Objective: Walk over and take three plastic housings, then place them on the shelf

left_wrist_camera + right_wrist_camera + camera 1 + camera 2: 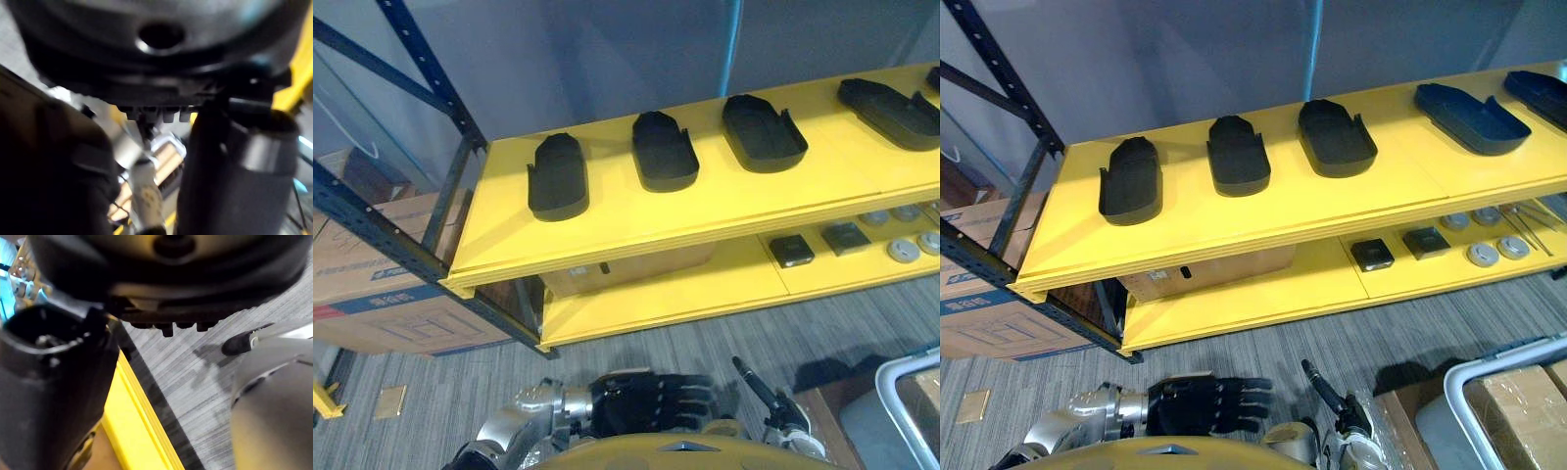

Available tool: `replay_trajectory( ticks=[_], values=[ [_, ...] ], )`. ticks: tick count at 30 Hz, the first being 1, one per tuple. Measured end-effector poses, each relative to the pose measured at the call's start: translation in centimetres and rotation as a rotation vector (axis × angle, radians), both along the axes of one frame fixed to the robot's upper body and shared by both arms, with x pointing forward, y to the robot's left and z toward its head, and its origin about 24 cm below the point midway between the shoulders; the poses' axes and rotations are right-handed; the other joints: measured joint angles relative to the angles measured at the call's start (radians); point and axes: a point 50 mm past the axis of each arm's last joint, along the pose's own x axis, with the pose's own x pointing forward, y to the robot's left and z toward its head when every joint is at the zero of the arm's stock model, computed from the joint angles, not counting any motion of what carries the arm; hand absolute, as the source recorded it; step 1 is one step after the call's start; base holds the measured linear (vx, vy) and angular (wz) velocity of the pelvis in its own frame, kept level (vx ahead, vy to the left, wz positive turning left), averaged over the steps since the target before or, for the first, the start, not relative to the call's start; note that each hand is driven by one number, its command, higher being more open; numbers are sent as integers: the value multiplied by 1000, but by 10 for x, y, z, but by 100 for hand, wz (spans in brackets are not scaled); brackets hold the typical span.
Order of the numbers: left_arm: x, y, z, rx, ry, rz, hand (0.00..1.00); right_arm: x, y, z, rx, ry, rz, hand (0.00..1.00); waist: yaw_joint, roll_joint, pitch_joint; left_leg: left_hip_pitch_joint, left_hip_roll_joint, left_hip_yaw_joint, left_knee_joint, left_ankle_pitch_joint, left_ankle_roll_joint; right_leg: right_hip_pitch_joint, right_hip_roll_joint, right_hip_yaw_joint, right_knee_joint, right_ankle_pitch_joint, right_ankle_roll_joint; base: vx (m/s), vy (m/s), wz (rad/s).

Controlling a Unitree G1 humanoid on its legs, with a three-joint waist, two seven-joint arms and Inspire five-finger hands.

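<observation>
1. Left eye view and right eye view are looking down at a yellow shelf, and its upper board (1234, 230) is carrying the plastic housings in one row, well apart from each other.
2. The first housing (1131, 181) is lying near the left end of the board. The second housing (1237, 155) and the third housing (1335, 137) are following it toward the middle.
3. The fourth housing (1469, 117) and the fifth housing (1542, 95) are lying toward the right end, close to the rear edge.
4. The left hand (1200, 403) is hanging low above the grey carpet (1234, 343), in front of the shelf. Its fingers are stretched out straight and lying side by side, and it is holding nothing.
5. The right hand (1334, 398) is showing beside it with one dark finger pointing up. This hand is spread.
6. The lower board (1263, 289) is bearing two small dark square parts (1372, 255) and some round grey parts (1482, 254) toward its right end.
7. A cardboard box (1205, 274) is standing at the rear of the lower board near its left end.
8. More cardboard boxes (979, 323) are sitting on the floor just beside the left end of the shelf, behind a dark blue rack post (1009, 78).
</observation>
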Motion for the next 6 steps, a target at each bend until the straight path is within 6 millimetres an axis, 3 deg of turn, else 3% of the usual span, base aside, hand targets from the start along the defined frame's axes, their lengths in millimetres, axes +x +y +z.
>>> replay_trajectory(
  ticks=[2,6],
  values=[
    [-11,16,-25,146,78,141,100,-1,4,-2,15,24,22,100,9,-7,-8,-15,0,-15,0,2,3,0,0,-15,-5,1,1,-11,-7,23],
    [-19,46,-53,341,114,483,100,-13,12,-10,68,105,18,100,50,-31,-20,-19,-1,-36,0,7,-3,15,1,-36,-10,1,2,8,-4,15]
  ],
)
